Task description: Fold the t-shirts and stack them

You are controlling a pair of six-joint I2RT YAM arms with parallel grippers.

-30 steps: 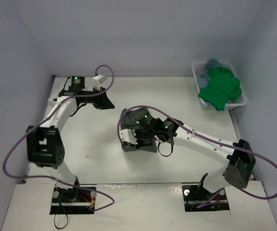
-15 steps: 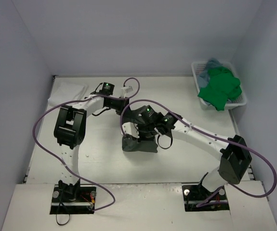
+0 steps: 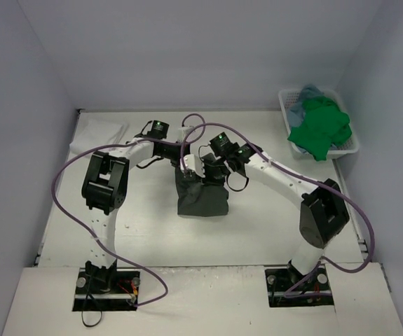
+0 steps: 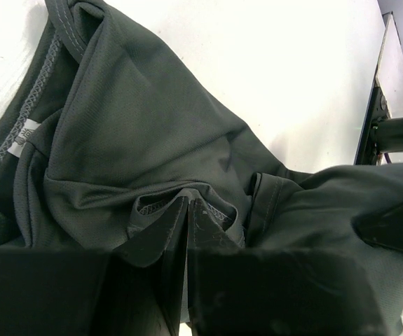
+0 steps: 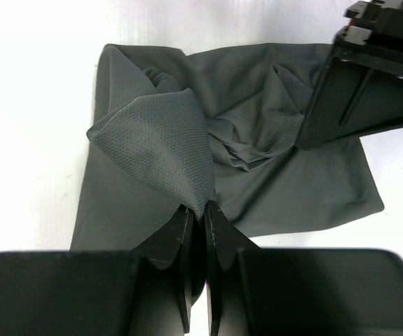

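**Hidden or unclear.** In the top view the far edge of the dark grey shirt (image 3: 202,199) is hidden under both pincers. Its neckline cannot be made out there. The left wrist view shows a stitched neck seam and a small label at the frame's left edge, and the shirt is cut off on that side. The green shirt (image 3: 319,129) covers most of the teal-blue shirt (image 3: 307,94) in the basket (image 3: 353,148). The white shirt (image 3: 100,131) is hard to tell from the table (image 3: 271,231) (far left corner).

**Lie of the shirt.** The grey shirt sits mid-table as a bunched oblong. Its long axis runs far to near, with the far end raised and the near end flat on the table.

**Pincers.** The left gripper (image 4: 188,204) is closed on a fold of the grey cloth. The right gripper (image 5: 197,208) is closed on a peak of the same shirt, just beside the left one.

**Change.** A second ago the left gripper was just left of the shirt's far end, and it is now on the shirt. The shirt then lay crumpled under the right gripper; its far end is now drawn up.
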